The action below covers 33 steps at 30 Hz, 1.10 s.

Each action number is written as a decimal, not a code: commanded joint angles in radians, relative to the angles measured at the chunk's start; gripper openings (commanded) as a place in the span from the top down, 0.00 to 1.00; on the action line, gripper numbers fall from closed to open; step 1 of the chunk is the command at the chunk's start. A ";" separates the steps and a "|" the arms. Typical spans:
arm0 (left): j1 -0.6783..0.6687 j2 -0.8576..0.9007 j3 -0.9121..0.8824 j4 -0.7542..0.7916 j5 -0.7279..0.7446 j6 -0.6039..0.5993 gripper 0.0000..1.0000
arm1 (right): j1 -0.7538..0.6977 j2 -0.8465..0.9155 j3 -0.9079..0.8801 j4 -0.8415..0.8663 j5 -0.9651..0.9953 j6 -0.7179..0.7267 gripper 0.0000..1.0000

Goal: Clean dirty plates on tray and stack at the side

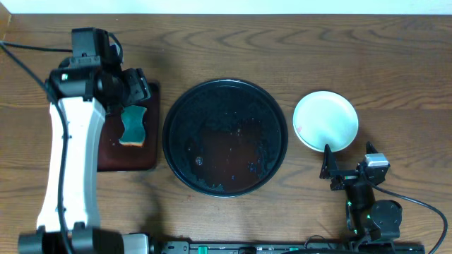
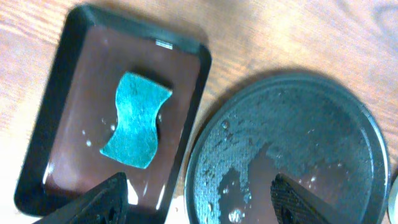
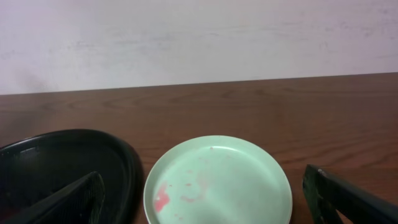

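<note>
The large round black tray (image 1: 224,136) sits mid-table, wet and bare of plates; it also shows in the left wrist view (image 2: 292,149) and the right wrist view (image 3: 62,168). One pale mint plate (image 1: 325,121) lies on the table right of the tray, with faint red smears (image 3: 217,183). Whether other plates lie under it I cannot tell. My left gripper (image 2: 199,202) is open, hovering over the gap between the sponge tray and the black tray. My right gripper (image 3: 205,199) is open, just in front of the mint plate.
A small rectangular dark tray (image 1: 113,152) left of the black tray holds a teal sponge (image 1: 132,125), also in the left wrist view (image 2: 137,119). The left arm stretches along the left side of the table. The wall lies behind the table.
</note>
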<state>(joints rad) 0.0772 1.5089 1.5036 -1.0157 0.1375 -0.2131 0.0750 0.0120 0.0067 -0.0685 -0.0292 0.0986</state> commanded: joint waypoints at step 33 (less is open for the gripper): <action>-0.096 -1.448 -1.439 1.070 -0.131 0.235 0.26 | -0.003 -0.007 -0.001 -0.004 -0.005 0.012 0.01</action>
<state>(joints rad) -0.0170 0.0982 0.0788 0.0448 0.0299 -0.0711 0.0750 0.0116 0.0067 -0.0685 -0.0292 0.0990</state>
